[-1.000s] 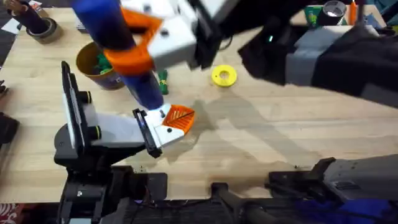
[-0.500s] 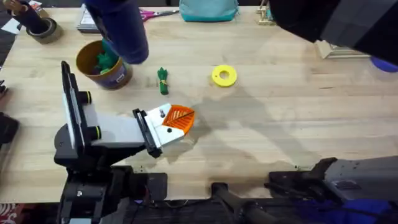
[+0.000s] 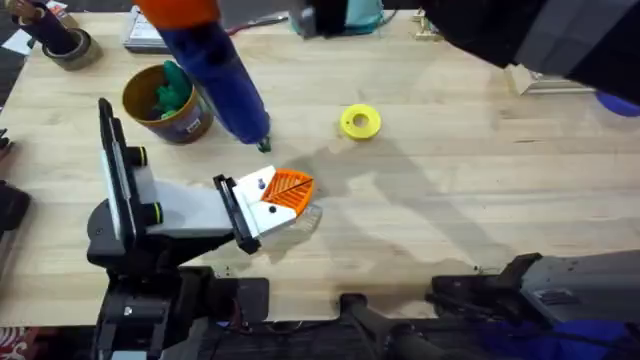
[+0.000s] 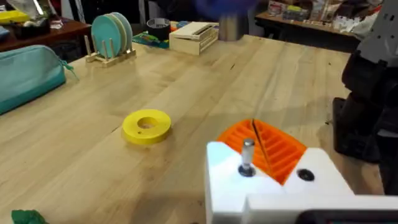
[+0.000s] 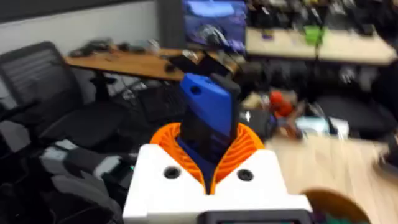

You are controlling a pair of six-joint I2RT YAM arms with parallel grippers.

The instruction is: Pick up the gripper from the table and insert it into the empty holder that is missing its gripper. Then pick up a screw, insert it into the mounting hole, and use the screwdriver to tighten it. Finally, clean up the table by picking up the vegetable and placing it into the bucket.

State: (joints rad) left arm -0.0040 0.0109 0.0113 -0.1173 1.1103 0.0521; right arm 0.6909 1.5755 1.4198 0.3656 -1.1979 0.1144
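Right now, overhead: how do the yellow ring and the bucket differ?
The yellow ring lies flat and low in mid-table; the bucket stands upright as a tall can further left, near the screwdriver. The ring's small centre hole is empty; the bucket's wide mouth holds green items. Both are round, but only the ring is bright yellow.

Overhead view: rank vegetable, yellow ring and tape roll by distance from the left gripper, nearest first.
1. Vegetable: just beyond the left gripper, mid-table.
2. Yellow ring: farther out, off to the right.
3. Tape roll: far left corner of the table.
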